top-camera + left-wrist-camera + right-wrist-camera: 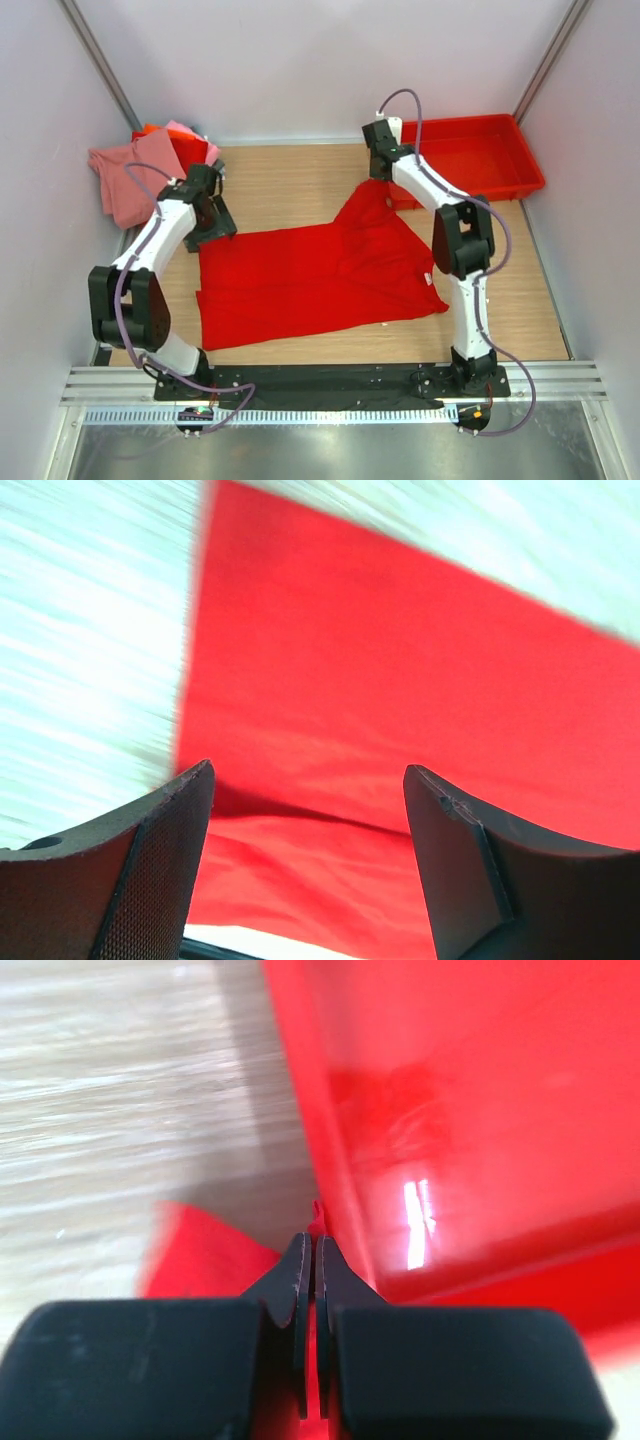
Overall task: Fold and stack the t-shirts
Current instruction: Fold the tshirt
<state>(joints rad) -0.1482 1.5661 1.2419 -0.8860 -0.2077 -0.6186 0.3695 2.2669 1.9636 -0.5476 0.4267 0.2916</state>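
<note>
A bright red t-shirt lies spread on the wooden table, partly folded over itself. My right gripper is shut on a pinch of its far edge and holds that part lifted into a peak beside the red tray. In the right wrist view the jaws are closed, with red cloth between and below them. My left gripper hovers over the shirt's far left corner. In the left wrist view it is open and empty above the cloth. A dusty pink shirt lies crumpled at the back left with red and orange cloth.
A rigid red plastic tray stands at the back right, its wall close beside the right gripper. White walls enclose the table on three sides. Bare wood shows between the two arms.
</note>
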